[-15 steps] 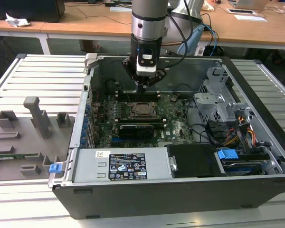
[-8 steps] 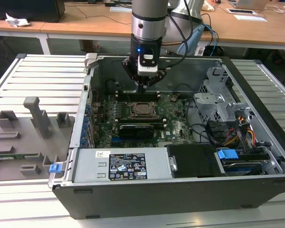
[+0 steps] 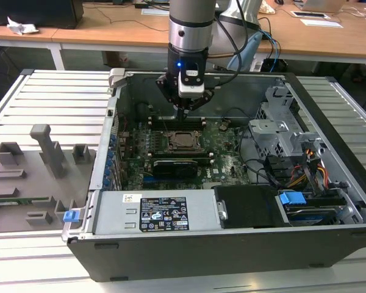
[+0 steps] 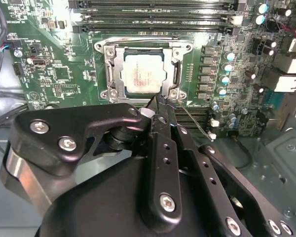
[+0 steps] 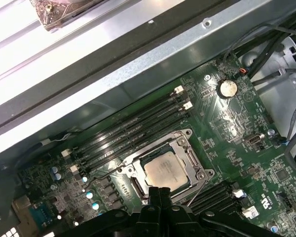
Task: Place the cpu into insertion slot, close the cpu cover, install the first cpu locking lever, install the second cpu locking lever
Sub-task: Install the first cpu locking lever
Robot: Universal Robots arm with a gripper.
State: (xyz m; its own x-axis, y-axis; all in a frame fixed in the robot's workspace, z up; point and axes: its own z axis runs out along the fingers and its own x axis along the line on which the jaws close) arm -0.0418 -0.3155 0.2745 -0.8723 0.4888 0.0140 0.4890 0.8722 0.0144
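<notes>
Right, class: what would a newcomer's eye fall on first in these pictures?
The black claw hangs inside the open computer case, just above the green motherboard. Close by its shut tips in both wrist views sits the silvery cpu, framed by the cpu cover.

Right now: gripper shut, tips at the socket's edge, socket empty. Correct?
Not empty. The second wrist view shows the cpu sitting in the insertion slot. The rest holds: the gripper is shut, with its tips at the slot's edge.
</notes>
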